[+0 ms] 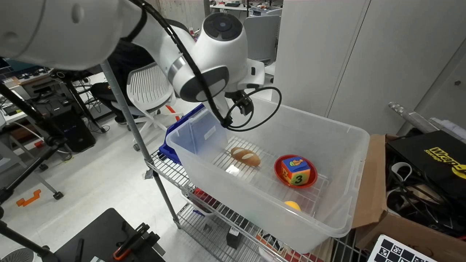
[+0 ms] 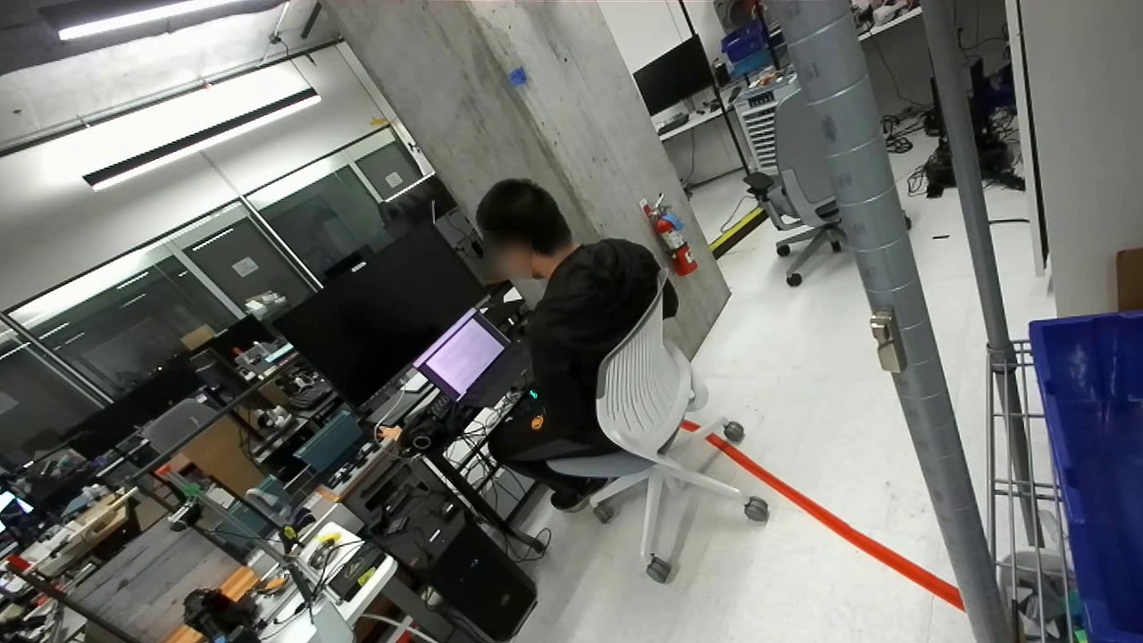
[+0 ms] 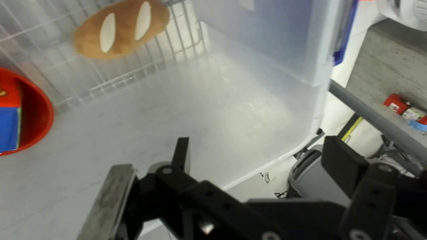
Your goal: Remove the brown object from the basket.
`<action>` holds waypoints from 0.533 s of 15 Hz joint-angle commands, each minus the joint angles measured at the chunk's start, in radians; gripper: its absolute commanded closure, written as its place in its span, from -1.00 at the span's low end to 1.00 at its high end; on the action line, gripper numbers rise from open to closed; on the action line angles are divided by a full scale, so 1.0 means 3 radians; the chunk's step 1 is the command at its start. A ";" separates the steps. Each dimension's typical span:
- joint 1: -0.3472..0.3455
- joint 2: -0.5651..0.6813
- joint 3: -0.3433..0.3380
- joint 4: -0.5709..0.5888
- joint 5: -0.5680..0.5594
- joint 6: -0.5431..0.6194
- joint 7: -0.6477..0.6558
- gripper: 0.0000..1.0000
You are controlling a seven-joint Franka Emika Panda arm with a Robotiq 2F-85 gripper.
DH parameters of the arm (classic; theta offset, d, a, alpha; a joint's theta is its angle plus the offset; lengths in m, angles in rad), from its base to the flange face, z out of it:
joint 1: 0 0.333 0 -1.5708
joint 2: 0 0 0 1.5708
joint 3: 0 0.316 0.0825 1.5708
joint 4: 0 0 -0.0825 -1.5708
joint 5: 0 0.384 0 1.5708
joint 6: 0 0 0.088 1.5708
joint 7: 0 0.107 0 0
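The brown object [image 1: 243, 157], a bread-roll shape with cream slashes, lies on the floor of the basket [image 1: 327, 127] in an exterior view. It also shows at the upper left of the wrist view [image 3: 126, 28]. The basket is a translucent white bin; its wall fills much of the wrist view [image 3: 160, 110]. My gripper [image 3: 258, 156] is open and empty, its fingers wide apart. In the wrist view they appear over the basket's wall and rim, apart from the brown object. In an exterior view the arm hangs above the basket's back-left part and the fingers are mostly hidden.
In the basket are a red bowl [image 1: 277, 170] with a colourful number block [image 1: 296, 174] and a yellow ball [image 1: 292, 205]. A blue tray [image 1: 168, 153] stands against the basket's outside. The basket sits on a wire cart [image 1: 214, 209], beside a cardboard box [image 1: 370, 178].
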 commanded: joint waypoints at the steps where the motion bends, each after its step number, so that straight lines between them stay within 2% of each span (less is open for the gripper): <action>1: -0.0025 0.0362 -0.0136 0.0442 -0.0621 -0.0280 0.0477 -1.00; 5: -0.0054 0.0724 -0.0088 0.0757 -0.0882 -0.0428 0.0639 -1.00; 6: -0.0122 0.0838 0.0027 0.0837 -0.0751 -0.0324 0.0645 -1.00; 8: -0.0090 0.1028 -0.0011 0.0991 -0.0824 -0.0348 0.0741 -1.00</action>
